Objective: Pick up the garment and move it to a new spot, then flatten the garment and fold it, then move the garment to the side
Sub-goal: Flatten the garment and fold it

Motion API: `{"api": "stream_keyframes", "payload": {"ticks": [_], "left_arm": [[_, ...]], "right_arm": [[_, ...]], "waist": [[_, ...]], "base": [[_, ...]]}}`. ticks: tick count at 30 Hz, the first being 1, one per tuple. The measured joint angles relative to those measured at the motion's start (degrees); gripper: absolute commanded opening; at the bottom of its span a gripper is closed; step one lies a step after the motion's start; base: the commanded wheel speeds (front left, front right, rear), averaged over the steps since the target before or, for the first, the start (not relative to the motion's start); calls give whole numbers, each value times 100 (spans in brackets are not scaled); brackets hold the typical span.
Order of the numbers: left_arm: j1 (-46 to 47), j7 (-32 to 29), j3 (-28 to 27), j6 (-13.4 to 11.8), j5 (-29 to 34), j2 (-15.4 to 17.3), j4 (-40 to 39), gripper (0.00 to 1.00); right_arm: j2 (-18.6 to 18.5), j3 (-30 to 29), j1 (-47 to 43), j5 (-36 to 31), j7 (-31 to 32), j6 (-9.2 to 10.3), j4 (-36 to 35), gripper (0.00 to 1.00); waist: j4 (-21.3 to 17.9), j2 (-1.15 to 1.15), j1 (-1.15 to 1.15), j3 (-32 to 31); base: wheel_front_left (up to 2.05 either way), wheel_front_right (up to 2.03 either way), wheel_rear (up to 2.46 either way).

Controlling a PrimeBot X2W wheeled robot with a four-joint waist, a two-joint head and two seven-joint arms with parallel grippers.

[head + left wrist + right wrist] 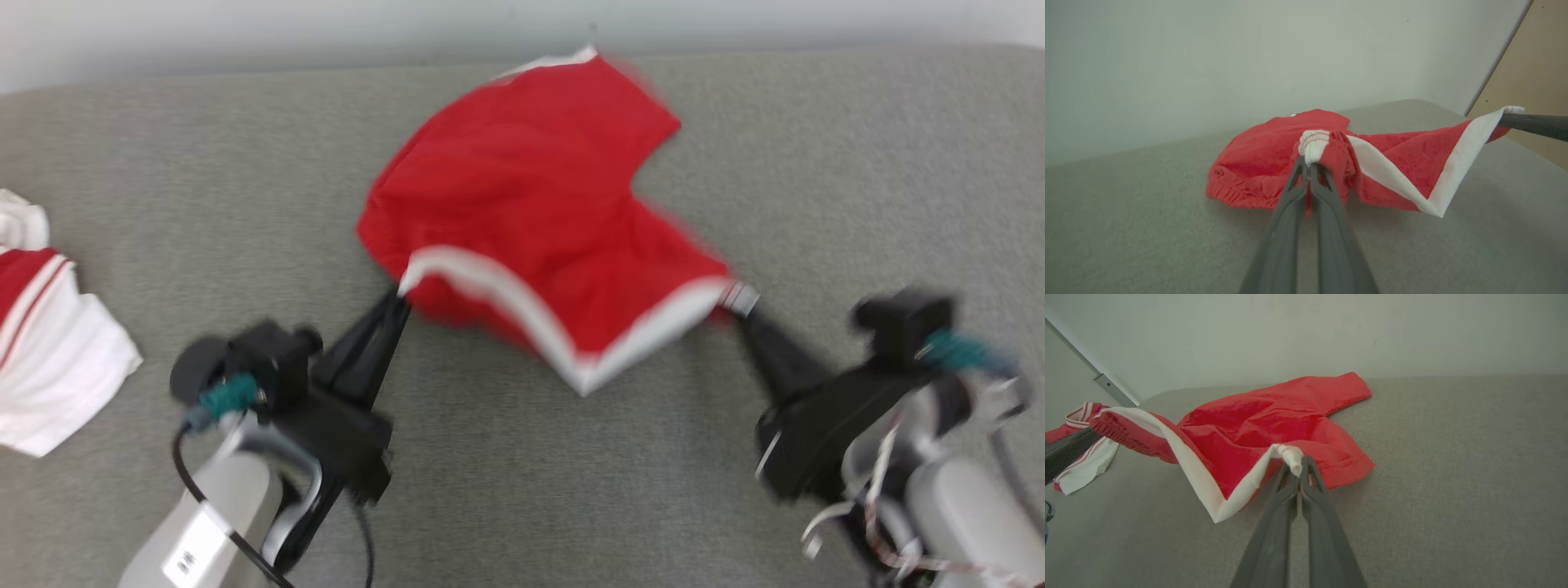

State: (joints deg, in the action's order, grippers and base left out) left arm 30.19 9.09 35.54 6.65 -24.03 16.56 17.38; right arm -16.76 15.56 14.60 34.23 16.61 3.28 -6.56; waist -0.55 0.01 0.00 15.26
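The garment (531,196) is a pair of red shorts with white side stripes, lying partly on the grey surface with its striped side edge lifted. My left gripper (400,294) is shut on the left corner of the waistband; its own view shows the tips (1308,163) pinching bunched white elastic of the garment (1257,163). My right gripper (739,304) is shut on the leg hem at the end of the white stripe, seen close up at the gripper (1297,467) with the garment (1274,424) spread beyond. The white stripe sags in a V between both grippers.
A second red and white garment (49,343) lies crumpled at the left edge of the grey padded surface (857,180). A pale wall runs behind the surface. A tan panel (1535,65) stands to the right in the left wrist view.
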Motion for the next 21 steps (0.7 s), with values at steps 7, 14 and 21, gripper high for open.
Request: {"api": "stream_keyframes", "payload": {"ticks": [7,14,21], "left_arm": [[76,365,378,42,436,281,527,0],[316,516,777,48,727,282,851,0],[216,535,906,49,797,299,902,0]], "right_arm": [[-157,-26,100,1,52,-176,353,0],[-436,-298,141,-7,-104,-281,746,0],[-381,-130,99,-13,-204,-436,1115,0]], "waist": [[-391,0,0,344],[-537,0,1,452],[-404,-1,0,204]], "base": [[0,0,0],[0,0,0],[0,0,0]]}}
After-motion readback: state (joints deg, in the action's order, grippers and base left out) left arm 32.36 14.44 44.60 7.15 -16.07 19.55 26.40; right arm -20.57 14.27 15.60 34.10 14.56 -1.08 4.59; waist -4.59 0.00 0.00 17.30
